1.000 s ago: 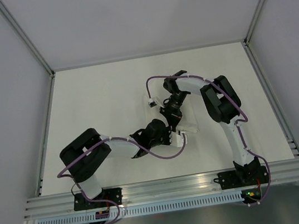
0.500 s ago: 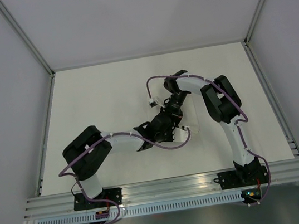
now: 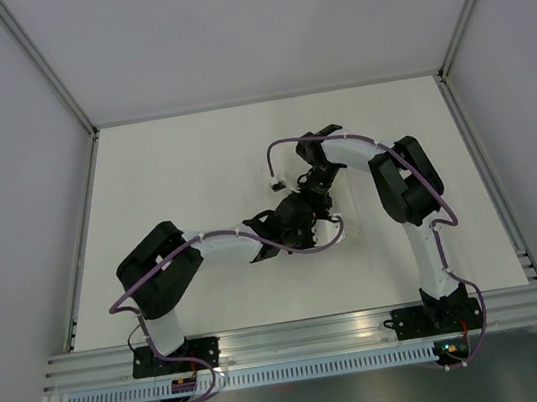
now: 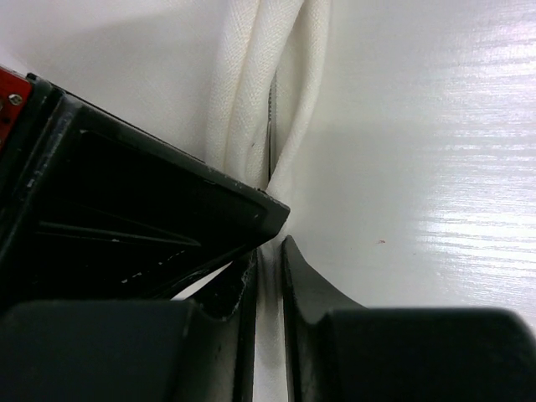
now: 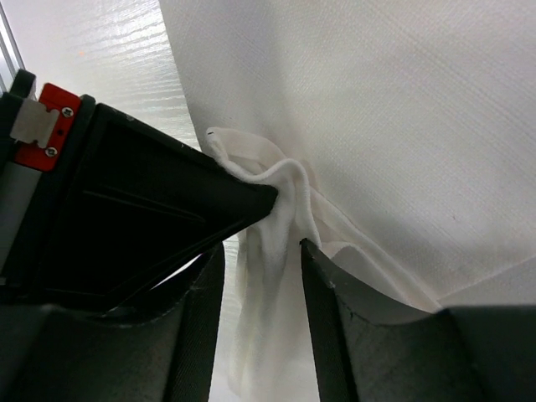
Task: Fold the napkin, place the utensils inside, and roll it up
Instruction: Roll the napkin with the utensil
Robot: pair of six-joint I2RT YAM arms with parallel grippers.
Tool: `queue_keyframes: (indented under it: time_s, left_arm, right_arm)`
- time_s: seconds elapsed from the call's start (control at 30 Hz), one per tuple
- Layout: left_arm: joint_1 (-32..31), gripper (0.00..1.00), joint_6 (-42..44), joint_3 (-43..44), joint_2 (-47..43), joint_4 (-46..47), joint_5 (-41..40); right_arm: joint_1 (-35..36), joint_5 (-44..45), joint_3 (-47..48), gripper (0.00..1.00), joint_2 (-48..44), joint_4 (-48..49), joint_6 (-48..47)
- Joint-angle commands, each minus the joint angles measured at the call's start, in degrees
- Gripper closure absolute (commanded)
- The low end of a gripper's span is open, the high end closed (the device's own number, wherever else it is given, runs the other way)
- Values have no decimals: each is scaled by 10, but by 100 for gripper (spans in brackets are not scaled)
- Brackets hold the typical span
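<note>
The white napkin (image 4: 243, 92) lies bunched into long folds on the white table. A thin grey metal edge (image 4: 272, 113) shows between two folds; the utensils are otherwise hidden. My left gripper (image 4: 270, 251) is shut on a thin layer of the napkin's cloth. In the right wrist view, gathered napkin (image 5: 276, 209) hangs loose between the spread fingers of my open right gripper (image 5: 262, 247), under a flat sheet of cloth (image 5: 377, 109). From above, the left gripper (image 3: 297, 220) and right gripper (image 3: 312, 200) meet at the table's middle, covering most of the napkin (image 3: 340, 236).
White walls with metal corner rails (image 3: 82, 239) bound the table on the left, far and right sides. A purple cable (image 3: 277, 154) loops from the right arm over the table. Both arm bases sit on the near rail (image 3: 308, 331).
My left gripper has stayed at the napkin beside the right gripper and closed on the cloth. The right gripper's jaws have opened, letting go of the bunched cloth.
</note>
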Motion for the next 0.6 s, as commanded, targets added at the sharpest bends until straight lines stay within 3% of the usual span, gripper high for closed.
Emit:
queue_keyframes:
  time_s: [0.0, 0.4, 0.57]
  left_arm:
    - [-4, 98, -56, -7, 26, -44, 60]
    - [-1, 98, -95, 1, 27, -56, 89]
    - [7, 98, -113, 35, 46, -105, 107]
  right_arm:
    - [-3, 29, -9, 49, -13, 93, 0]
    - [-89, -24, 29, 44, -73, 104, 58]
    - [-141, -62, 27, 43, -103, 131, 80]
